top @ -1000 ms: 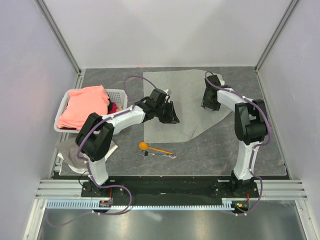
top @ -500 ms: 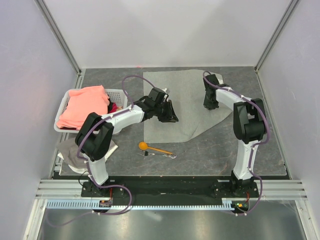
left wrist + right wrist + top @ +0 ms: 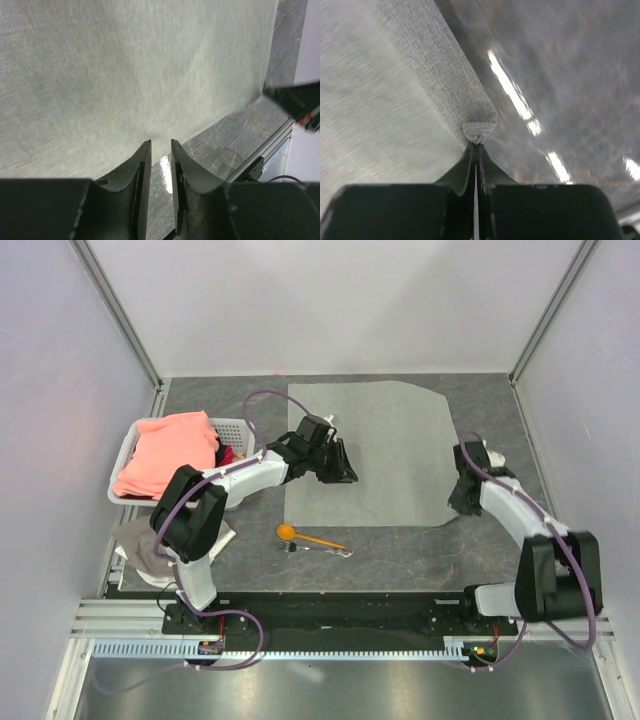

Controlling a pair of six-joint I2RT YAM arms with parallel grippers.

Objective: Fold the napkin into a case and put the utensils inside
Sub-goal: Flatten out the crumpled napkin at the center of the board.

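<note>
Nearest the table's (image 3: 500,550) front edge, left of centre, the orange spoon (image 3: 300,535) and the metal fork (image 3: 322,550) lie side by side where they were a second ago, just clear of the napkin's (image 3: 380,440) near edge.

The change is on the right. The right gripper (image 3: 457,510) has swung from the far middle of the table out toward the right edge and clamped fully shut on the napkin's near right corner; the wrist view shows a small tuft of cloth pinched between the jaws (image 3: 476,142). That pull has opened the cloth out, so the slanted, bunched right side now lies flat and nearly square across the table's middle and far part.

The left gripper (image 3: 343,473) hangs over the napkin's left part as before, jaws narrowly apart with nothing between them.

By my reading the spreading is about done; folding into a case is not yet begun.
</note>
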